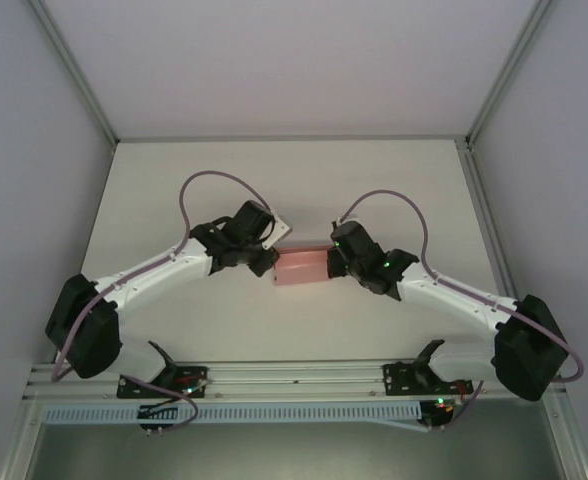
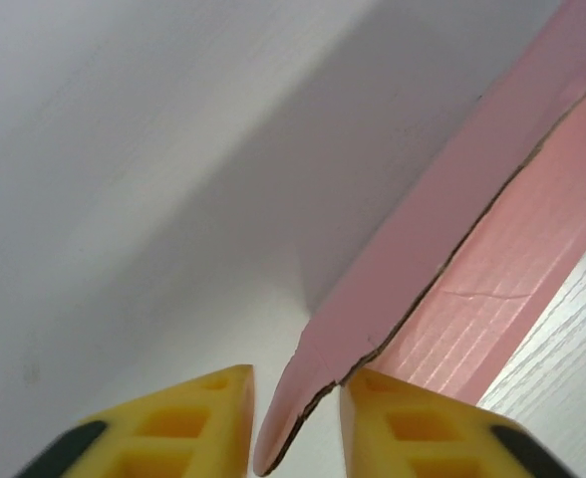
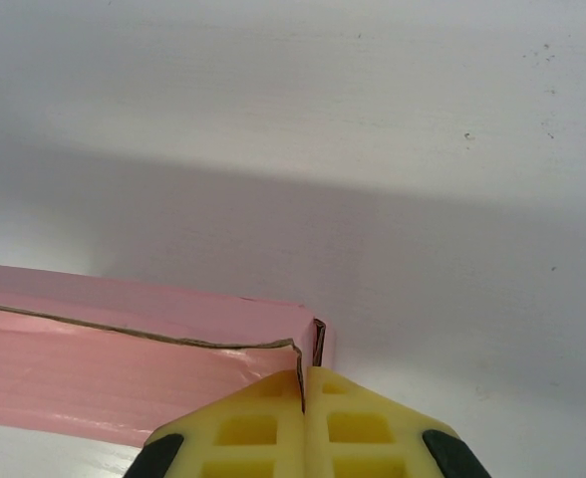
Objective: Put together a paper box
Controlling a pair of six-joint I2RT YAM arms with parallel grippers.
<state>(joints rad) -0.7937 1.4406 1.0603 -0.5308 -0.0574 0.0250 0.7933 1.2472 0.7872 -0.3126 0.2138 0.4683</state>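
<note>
At centre, right tool (image 3: 304, 378) pinches paper box (image 1: 302, 266) — left tool (image 2: 295, 388) gapes.

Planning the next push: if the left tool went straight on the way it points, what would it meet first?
The box: its pink flap sits between the left tool's fingers and runs ahead, so the tool would likely ride further onto it. Depth beyond is unclear.

The paper box (image 1: 302, 266) bars the way between left gripper (image 1: 273, 266) and right gripper (image 1: 330, 264); ahead of both and outward from each, open table (image 1: 304, 190) reaches the walls (image 1: 34, 150).
</note>
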